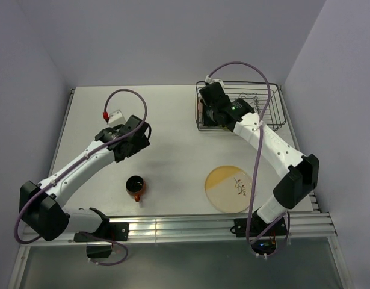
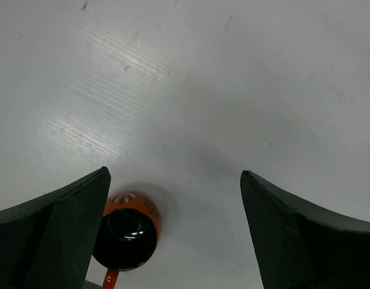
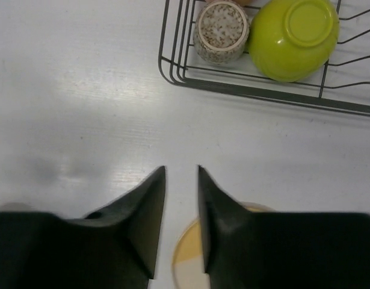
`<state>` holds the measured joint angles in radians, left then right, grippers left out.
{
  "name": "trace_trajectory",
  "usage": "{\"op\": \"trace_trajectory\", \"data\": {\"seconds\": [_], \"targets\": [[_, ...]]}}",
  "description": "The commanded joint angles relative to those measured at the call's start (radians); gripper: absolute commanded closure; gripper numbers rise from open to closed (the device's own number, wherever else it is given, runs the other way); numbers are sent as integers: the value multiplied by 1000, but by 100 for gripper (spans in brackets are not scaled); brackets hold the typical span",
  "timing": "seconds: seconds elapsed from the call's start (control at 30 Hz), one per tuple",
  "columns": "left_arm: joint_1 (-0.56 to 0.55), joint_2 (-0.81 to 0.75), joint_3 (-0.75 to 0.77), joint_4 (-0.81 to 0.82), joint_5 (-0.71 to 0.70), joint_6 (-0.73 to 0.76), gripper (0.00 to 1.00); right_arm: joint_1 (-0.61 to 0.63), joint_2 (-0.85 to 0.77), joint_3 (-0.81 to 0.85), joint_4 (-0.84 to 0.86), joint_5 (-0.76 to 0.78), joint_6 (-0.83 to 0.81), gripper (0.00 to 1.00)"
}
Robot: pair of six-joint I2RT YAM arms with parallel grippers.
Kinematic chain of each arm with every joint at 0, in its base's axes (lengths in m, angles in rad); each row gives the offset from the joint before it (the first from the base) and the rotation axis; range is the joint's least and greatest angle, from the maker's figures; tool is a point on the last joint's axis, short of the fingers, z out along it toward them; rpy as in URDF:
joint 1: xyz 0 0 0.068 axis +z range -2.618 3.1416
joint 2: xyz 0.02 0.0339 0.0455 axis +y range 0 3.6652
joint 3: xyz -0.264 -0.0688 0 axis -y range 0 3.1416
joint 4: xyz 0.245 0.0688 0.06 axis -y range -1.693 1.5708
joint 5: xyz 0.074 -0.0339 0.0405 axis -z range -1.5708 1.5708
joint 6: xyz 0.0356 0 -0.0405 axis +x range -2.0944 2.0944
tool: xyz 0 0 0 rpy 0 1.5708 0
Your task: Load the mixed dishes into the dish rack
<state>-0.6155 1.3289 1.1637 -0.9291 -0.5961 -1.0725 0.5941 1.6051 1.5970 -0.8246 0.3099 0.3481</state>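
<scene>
White tabletop carries 2 unloaded dishes. Left gripper stands wide, empty; the mug sits beside one finger, not between, so descending may tip it. Right gripper, nearly closed on nothing, hovers over the flat plate, rack beyond its fingertips; a rim pinch may slip.

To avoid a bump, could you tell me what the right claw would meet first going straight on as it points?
The right claw would probably meet bare table just short of the dish rack; depth is unclear, so the rack's near rim is possible.
</scene>
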Motion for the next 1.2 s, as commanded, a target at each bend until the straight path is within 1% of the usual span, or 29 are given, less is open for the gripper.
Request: {"op": "trace_trajectory", "data": {"seconds": [0.0, 0.07, 0.13, 0.2, 0.33, 0.43, 0.67, 0.83, 1.17], "targets": [[2, -22, -36, 35, 117, -40, 4, 16, -73, -55, 65, -20, 17, 61], [2, -25, -51, 10, 142, -64, 4, 26, -99, -90, 70, -29, 20, 47], [-1, -46, -71, 4, 159, -73, 4, 35, -134, -120, 85, -29, 20, 39], [-3, -68, -88, 0, 180, -76, 5, 35, -163, -166, 99, -28, 26, 33], [-3, -137, -145, -1, 229, -87, 5, 35, -235, -229, 134, -45, 32, 32], [-3, -155, -176, -1, 265, -96, 6, 35, -278, -275, 160, -58, 40, 32], [-3, -106, -222, 29, 315, -112, 6, 35, -346, -373, 199, -81, 49, 32], [-3, -105, -263, 79, 358, -132, 8, 35, -379, -399, 190, -71, 42, 32], [-3, -77, -288, 96, 397, -144, 10, 35, -445, -425, 190, -61, 43, 32]]}}
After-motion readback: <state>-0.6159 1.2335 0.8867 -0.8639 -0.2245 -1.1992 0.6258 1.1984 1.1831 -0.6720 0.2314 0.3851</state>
